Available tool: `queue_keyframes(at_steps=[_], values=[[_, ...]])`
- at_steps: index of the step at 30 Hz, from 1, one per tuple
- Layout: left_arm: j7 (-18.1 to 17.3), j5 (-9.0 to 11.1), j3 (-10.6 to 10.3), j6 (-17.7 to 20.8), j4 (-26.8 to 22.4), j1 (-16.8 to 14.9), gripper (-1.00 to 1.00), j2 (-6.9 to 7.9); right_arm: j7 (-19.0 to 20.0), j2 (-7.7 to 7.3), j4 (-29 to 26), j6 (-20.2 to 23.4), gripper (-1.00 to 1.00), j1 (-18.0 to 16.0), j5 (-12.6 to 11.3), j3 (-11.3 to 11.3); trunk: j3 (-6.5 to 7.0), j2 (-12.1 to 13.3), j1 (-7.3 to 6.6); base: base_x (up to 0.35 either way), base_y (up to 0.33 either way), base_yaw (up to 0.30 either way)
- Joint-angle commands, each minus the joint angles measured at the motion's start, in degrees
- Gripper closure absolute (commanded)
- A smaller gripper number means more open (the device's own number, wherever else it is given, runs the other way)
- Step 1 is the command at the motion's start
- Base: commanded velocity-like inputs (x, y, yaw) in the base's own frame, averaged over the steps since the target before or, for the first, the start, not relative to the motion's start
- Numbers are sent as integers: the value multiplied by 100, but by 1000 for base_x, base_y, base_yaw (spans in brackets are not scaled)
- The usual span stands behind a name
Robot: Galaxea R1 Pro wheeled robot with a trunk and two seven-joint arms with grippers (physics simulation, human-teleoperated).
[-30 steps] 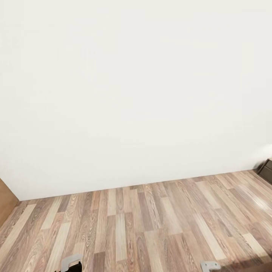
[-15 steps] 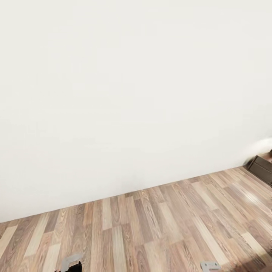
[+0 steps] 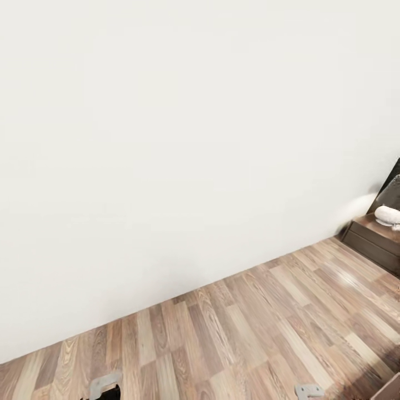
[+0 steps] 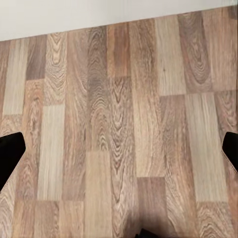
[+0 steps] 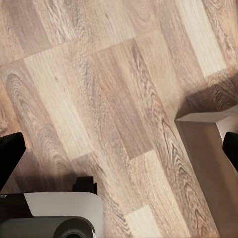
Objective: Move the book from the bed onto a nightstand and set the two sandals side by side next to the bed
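While both grippers hang spread wide and empty over the wood-plank floor (image 3: 250, 333), left gripper (image 4: 119, 148) and right gripper (image 5: 119, 148) alike, no book or sandal is in sight, only a corner of the bed frame at the right. Beyond them stands a white wall (image 3: 166, 139), with a dark cabinet (image 3: 373, 240) at its right end. Turning on blindly risks clipping the bed frame with the base.

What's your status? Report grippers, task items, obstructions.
Both grippers open, empty, over wood floor. Book, sandals not sighted; edge of bed frame visible at right. Facing white wall; dark cabinet at far right.
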Motion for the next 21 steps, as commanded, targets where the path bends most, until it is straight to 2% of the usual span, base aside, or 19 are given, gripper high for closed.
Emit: queue_keyframes(at_steps=[1,12,21], values=[[28,42,-49,-12,-7,-2,-100,4,-12,2,9,-22,-100,-8,60,-49,-12,-11,6,289,184,-272],[26,44,-49,-12,-7,-2,-100,4,-12,2,7,-22,-100,-8,60,-47,-12,-11,6,260,149,-273],[27,42,-49,-12,-7,-2,-100,4,-12,2,6,-22,-100,-8,60,-48,-12,-11,6,104,35,-273]])
